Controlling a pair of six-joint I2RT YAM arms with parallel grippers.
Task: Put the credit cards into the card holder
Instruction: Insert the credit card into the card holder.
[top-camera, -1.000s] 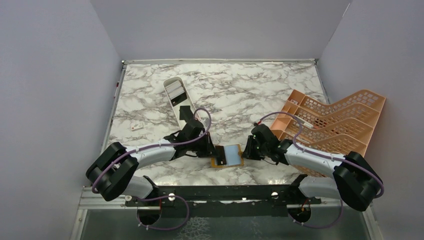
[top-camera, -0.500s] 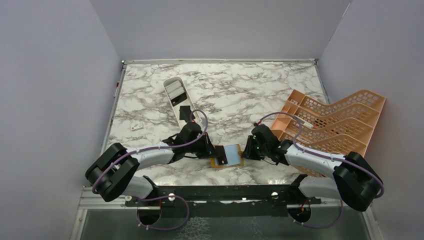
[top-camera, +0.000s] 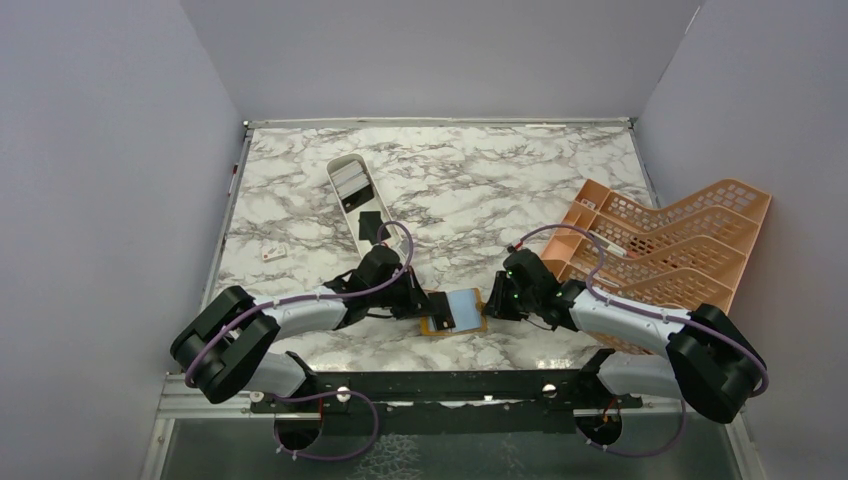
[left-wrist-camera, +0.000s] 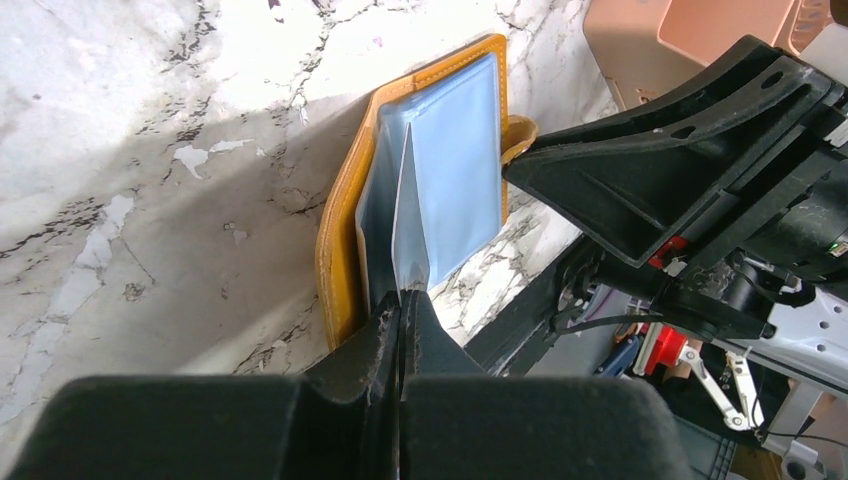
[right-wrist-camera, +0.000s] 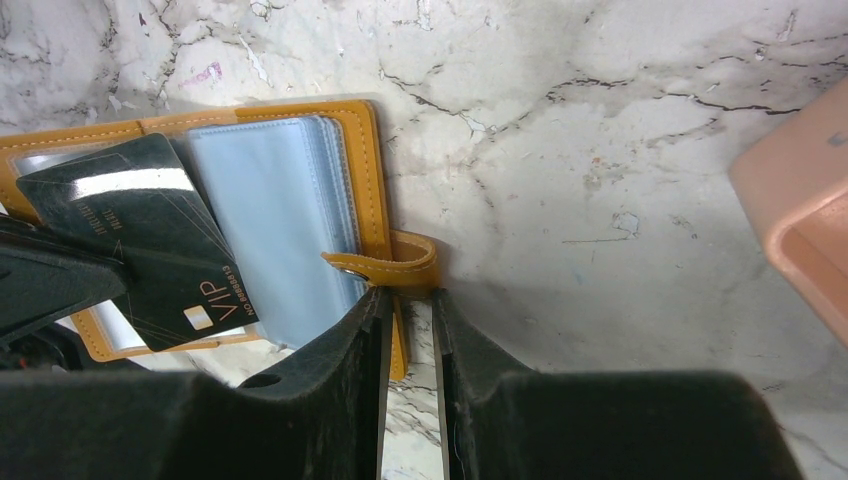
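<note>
The orange-tan card holder (top-camera: 464, 310) lies open on the marble near the front edge, its pale blue sleeves (right-wrist-camera: 275, 220) facing up. My left gripper (left-wrist-camera: 403, 295) is shut on a black credit card (right-wrist-camera: 140, 240) marked VIP, which lies tilted over the holder's left panel. In the left wrist view this card (left-wrist-camera: 410, 230) shows edge-on. My right gripper (right-wrist-camera: 408, 295) stands at the holder's right edge, its tips closed on the strap tab (right-wrist-camera: 395, 262). More credit cards, grey (top-camera: 350, 180) and black (top-camera: 370, 226), lie in and beside a white oval tray (top-camera: 335, 165).
A large orange lattice rack (top-camera: 660, 250) stands at the right, close behind my right arm. A small white object (top-camera: 272, 252) lies at the left of the table. The metal front rail (top-camera: 440, 385) runs just below the holder.
My left wrist has tilted slightly with the black card still in its jaws. The right gripper and the holder have stayed put.
</note>
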